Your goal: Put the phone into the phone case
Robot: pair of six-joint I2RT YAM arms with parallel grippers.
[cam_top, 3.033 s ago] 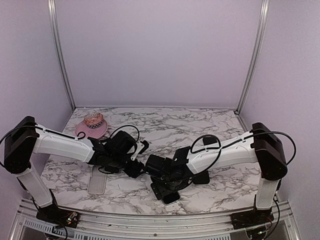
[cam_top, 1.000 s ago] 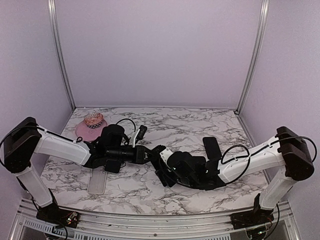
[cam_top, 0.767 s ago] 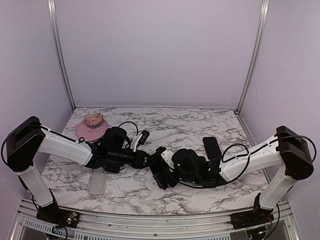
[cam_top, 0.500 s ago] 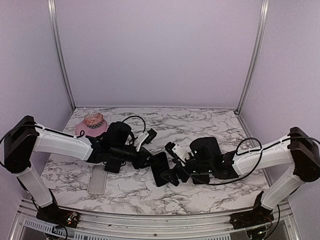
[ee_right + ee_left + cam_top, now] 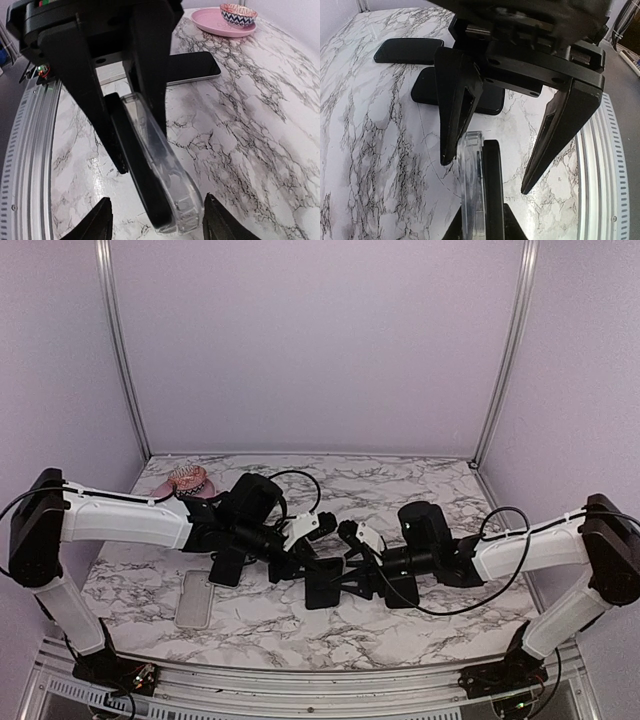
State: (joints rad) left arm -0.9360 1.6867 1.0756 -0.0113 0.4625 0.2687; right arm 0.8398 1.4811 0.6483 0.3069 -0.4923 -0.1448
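Black slab phone [image 5: 493, 195] and clear plastic phone case [image 5: 470, 185] stand on edge, face to face, over the marble counter [image 5: 380, 150]. Left tool clamps the pair. Right tool straddles their free end, fingers spread, gripping nothing.

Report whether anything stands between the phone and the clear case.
Nothing visible does. The phone stands on edge directly against the clear phone case, with no object between them. Both sit inside the closed left gripper.
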